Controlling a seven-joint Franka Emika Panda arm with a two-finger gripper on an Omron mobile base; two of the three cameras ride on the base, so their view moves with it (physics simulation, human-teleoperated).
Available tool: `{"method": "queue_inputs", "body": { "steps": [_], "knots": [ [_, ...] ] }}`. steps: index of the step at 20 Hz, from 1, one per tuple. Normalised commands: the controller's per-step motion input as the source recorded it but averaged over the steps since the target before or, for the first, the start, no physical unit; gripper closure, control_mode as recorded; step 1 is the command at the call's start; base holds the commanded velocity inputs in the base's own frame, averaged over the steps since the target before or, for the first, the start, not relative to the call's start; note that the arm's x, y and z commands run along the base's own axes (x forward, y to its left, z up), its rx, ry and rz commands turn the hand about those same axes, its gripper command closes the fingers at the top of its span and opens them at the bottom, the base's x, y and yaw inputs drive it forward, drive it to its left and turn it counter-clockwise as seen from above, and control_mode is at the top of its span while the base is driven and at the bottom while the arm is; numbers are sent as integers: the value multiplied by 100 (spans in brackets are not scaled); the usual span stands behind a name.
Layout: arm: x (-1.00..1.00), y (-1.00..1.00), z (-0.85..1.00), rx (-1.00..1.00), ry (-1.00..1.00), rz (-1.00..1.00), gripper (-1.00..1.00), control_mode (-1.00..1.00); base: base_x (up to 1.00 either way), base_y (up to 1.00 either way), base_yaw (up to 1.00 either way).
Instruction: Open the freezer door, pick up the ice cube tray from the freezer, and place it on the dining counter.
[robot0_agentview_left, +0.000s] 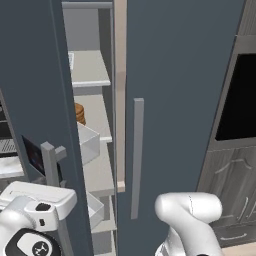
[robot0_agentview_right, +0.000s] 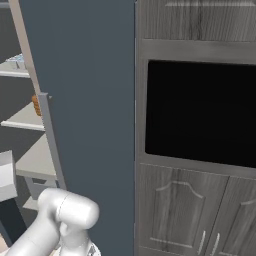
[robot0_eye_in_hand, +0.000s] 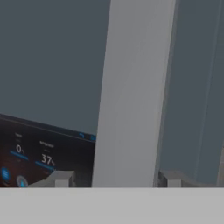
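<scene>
Freezer door swung partly open, black panel lit blue. Claw at door handle, tips either side of the bar, apart, not pinched on it. Ice cube tray on upper freezer shelf, left edge. Brown discs one shelf lower. Second door closed.

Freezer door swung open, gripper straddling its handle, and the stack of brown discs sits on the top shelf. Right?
Not quite. The brown discs sit on the second shelf, as the left base view shows; the rest holds: the freezer door is open and the gripper straddles its handle.
</scene>
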Motion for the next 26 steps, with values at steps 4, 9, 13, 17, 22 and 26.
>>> {"method": "queue_inputs", "body": {
  "steps": [4,9,13,17,22,26],
  "knots": [
    [0,0,0,0,0,0,-100,-100,0,0,0],
    [0,0,0,0,0,0,-100,-100,0,0,0],
    [0,0,0,0,0,0,-100,-100,0,0,0],
    [-19,0,0,0,0,0,-100,-100,0,0,0],
    [-51,1,0,0,0,0,-100,-100,0,0,0],
    [-46,-2,0,0,0,0,-100,-100,0,0,0]
  ]
}}
